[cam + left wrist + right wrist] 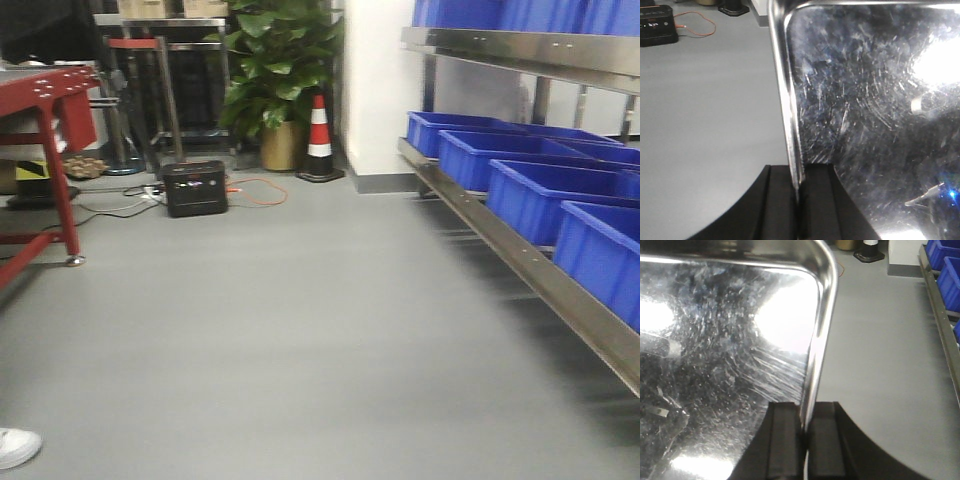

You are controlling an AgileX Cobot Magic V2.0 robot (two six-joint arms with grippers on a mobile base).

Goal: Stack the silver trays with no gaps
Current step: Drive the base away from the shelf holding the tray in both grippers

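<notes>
One silver tray (865, 100) fills the right side of the left wrist view, its scratched, shiny inside facing the camera. My left gripper (799, 170) is shut on its left rolled rim, one black finger on each side. The same silver tray (730, 340) fills the left of the right wrist view, where my right gripper (805, 407) is shut on its right rim. The tray hangs above the grey floor between the two grippers. Neither the tray nor the grippers show in the front view.
Several blue bins (500, 170) sit in a row on a steel rail rack (540, 270) at the right. Ahead stand a traffic cone (319, 140), a potted plant (275, 70) and a black box (195, 188). A red frame (50, 110) is at the left. A white shoe (15, 447) is at the bottom left.
</notes>
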